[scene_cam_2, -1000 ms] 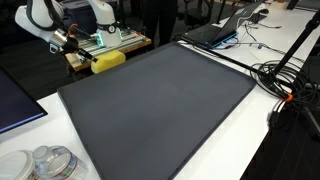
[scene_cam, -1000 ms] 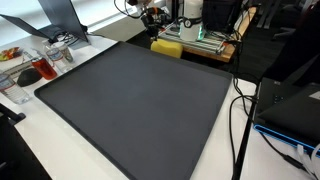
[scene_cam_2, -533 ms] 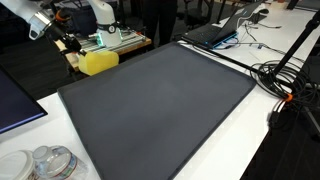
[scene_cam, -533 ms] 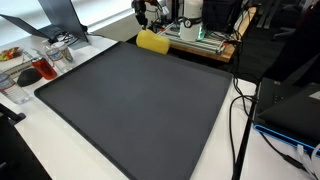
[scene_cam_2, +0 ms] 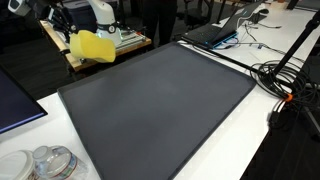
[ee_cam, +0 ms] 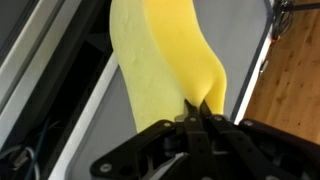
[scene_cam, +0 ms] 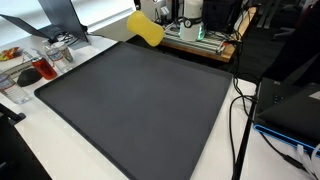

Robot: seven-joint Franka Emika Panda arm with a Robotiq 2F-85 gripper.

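Observation:
A yellow sponge hangs in the air above the far edge of the large dark mat. It also shows in an exterior view and fills the wrist view. My gripper is shut on the sponge's near edge, pinching it thin between the black fingertips. In both exterior views only part of the arm shows at the top edge, above the sponge.
A wooden board with green equipment lies behind the mat. Plastic containers stand at the mat's side. A laptop and cables lie beside the mat. A black box sits near cables.
The sponge has been lifted from the board behind the mat and now hangs higher, carried up and slightly toward the mat's edge by the gripper.

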